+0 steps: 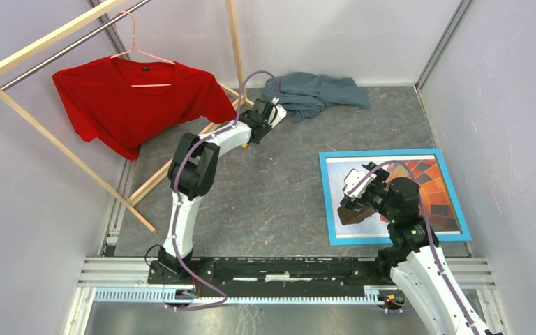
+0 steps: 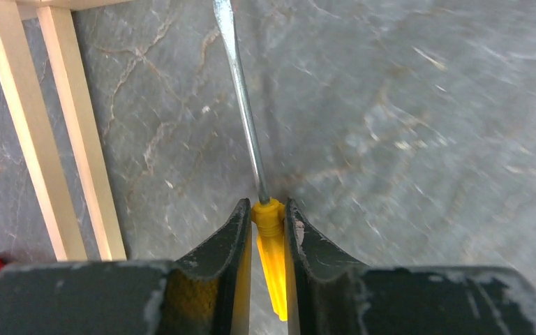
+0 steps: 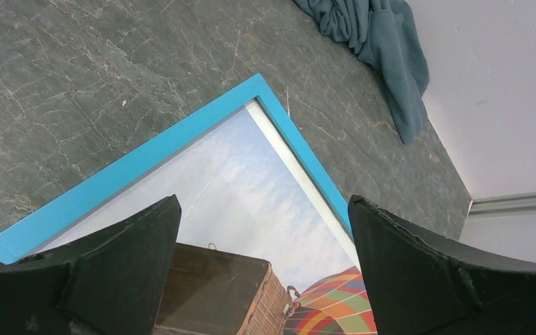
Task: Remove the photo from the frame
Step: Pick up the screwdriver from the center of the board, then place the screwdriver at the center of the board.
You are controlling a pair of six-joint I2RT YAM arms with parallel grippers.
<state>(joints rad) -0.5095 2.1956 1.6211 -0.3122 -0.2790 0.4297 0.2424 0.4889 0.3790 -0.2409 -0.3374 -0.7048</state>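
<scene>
The frame point(image 1: 326, 202) lies flat, front up, on the grey floor at the right, its light-blue border round the photo point(image 1: 436, 188) of a colourful balloon. My right gripper point(image 1: 350, 195) hovers over the photo's left part, open and empty. In the right wrist view the fingers point(image 3: 132, 251) stand wide apart above the photo point(image 3: 251, 181), with the brown basket and sky between them and the frame point(image 3: 146, 164) corner beyond. My left gripper point(image 1: 273, 112) is far back, left of the frame. It point(image 2: 268, 209) is shut on a screwdriver's yellow handle point(image 2: 272, 244), the steel shaft point(image 2: 241, 91) pointing away.
A red T-shirt point(image 1: 129, 98) hangs on a pink hanger from the wooden clothes rack point(image 1: 56, 146) at the back left; its legs point(image 2: 84, 139) run beside my left gripper. A grey-blue cloth point(image 1: 317, 94) lies crumpled by the back wall. Pale walls close in on the left, back and right.
</scene>
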